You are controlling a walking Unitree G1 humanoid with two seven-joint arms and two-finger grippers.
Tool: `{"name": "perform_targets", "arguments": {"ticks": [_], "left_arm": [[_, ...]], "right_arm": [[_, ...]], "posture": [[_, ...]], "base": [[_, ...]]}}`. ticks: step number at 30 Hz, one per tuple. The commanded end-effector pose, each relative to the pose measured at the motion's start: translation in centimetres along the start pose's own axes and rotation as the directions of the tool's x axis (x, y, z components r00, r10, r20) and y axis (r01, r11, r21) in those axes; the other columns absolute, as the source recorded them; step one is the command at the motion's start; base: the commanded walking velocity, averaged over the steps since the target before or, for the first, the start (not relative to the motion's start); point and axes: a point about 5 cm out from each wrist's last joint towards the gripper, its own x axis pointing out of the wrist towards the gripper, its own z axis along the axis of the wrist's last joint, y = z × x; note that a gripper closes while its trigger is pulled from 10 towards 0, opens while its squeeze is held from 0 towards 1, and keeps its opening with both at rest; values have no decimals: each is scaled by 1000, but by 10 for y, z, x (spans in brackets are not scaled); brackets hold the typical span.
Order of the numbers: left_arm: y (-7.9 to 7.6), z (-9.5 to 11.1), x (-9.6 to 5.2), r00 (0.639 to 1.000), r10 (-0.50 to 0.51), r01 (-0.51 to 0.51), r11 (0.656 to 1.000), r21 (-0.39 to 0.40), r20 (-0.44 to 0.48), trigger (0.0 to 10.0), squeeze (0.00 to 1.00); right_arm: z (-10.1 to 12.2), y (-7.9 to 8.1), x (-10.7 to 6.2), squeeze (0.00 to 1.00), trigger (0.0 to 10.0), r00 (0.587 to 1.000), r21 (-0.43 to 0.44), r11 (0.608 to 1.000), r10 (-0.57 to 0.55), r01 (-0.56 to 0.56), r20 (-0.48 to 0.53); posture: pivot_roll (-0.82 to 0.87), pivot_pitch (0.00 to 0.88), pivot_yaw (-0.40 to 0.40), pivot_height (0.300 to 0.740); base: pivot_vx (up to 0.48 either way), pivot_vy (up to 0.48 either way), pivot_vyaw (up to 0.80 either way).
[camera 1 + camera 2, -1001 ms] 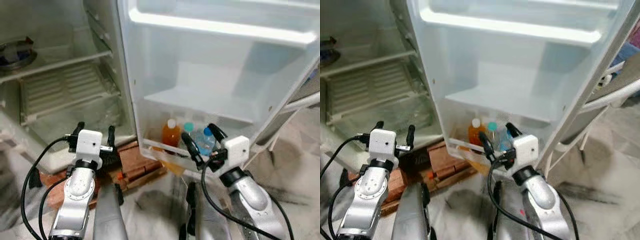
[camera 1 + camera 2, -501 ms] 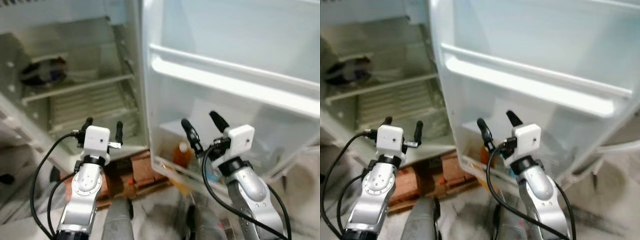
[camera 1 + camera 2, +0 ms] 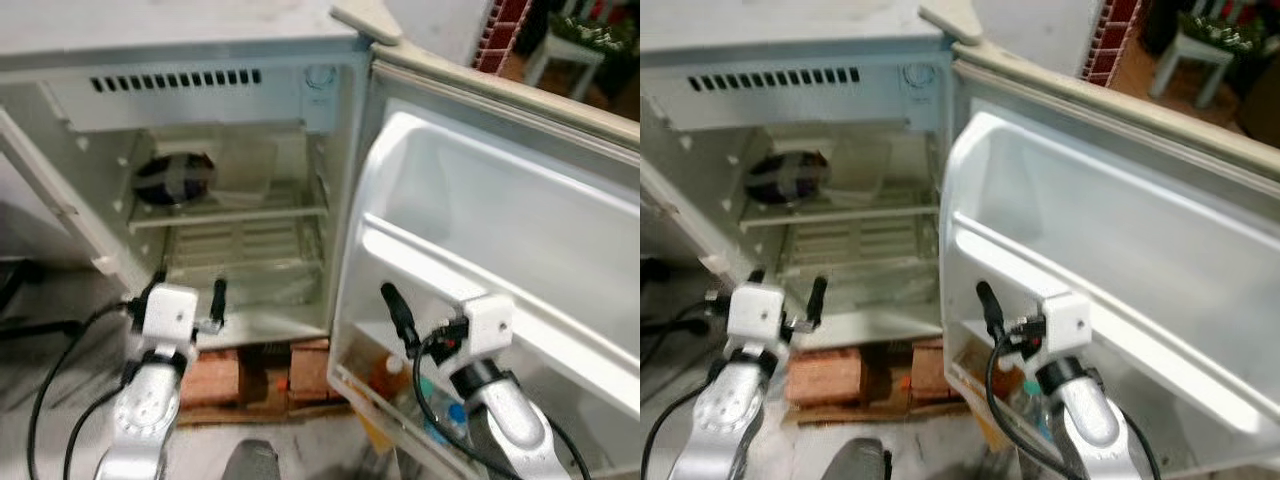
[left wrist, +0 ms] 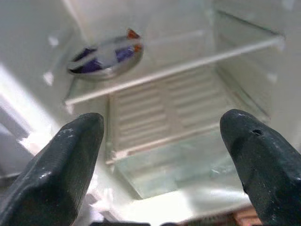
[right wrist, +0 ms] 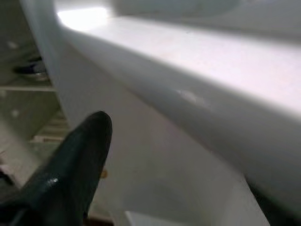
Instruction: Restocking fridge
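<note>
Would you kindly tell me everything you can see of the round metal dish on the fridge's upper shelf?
The round metal dish is shallow, with a silvery rim, and sits flat on the clear, solid upper shelf of the open fridge, towards its left side near the back wall. It holds something dark blue and white, with a small orange-red bit at one edge; what that is cannot be told. Nothing else touches it. The left gripper hangs open, lower and well in front of it.

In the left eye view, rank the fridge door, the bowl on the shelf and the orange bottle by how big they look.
1. Fridge door, largest by far.
2. Bowl on the upper shelf, though it sits farther back, so it may look smaller than it is.
3. Orange bottle in the door's bottom bin, smallest; it is partly hidden.
</note>
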Motion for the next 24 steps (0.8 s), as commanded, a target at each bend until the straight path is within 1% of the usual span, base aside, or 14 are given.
{"name": "perform_targets", "arguments": {"ticks": [1, 4, 7, 13, 14, 18, 20, 23, 24], "left_arm": [[-4, 8, 0, 999, -14, 14, 1000, -2, 34, 10000, 0], [-7, 13, 3, 999, -22, 22, 1000, -5, 46, 10000, 0], [-7, 15, 6, 999, -20, 20, 1000, -8, 50, 10000, 0], [-5, 15, 5, 999, -21, 21, 1000, -4, 48, 10000, 0], [-5, 15, 6, 999, -22, 22, 1000, -1, 49, 10000, 0], [-6, 16, 7, 999, -22, 22, 1000, 1, 49, 10000, 0], [-5, 17, 9, 998, -20, 20, 1000, 2, 52, 10000, 0], [-5, 18, 10, 998, -18, 18, 1000, 1, 53, 10000, 0], [-5, 19, 10, 998, -16, 15, 1000, 4, 56, 10000, 0]], "right_arm": [[-8, -26, -8, 0, 10000, 990, 1, 991, -135, 136, -47], [-15, -28, -7, 0, 10000, 989, -1, 992, -126, 126, -72], [-17, -29, -6, 0, 10000, 989, -8, 992, -123, 123, -79], [-23, -33, -4, 0, 10000, 987, 1, 993, -118, 118, -108], [-25, -36, -3, 0, 10000, 986, 2, 992, -122, 123, -115], [-27, -40, 0, 0, 10000, 983, -15, 990, -141, 141, -119], [-26, -43, 6, 0, 10000, 979, -8, 986, -164, 164, -118], [-24, -44, 9, 0, 10000, 978, -17, 984, -175, 175, -116], [-22, -43, 11, 0, 10000, 978, 13, 985, -170, 173, -118]], "posture": [[90, 0, 3, 740], [91, 0, -1, 740], [90, 0, -2, 740], [88, 0, -2, 740], [89, 0, -1, 740], [89, 0, -3, 740], [90, 0, -5, 740], [93, 0, -4, 740], [95, 0, -4, 740]], "base": [[-285, 0, 0], [-290, 0, 0], [-290, 0, 0], [-279, 0, 0], [-255, 0, 0], [-249, 0, 0], [-244, 0, 0], [-250, 0, 0], [-281, 0, 0]]}}
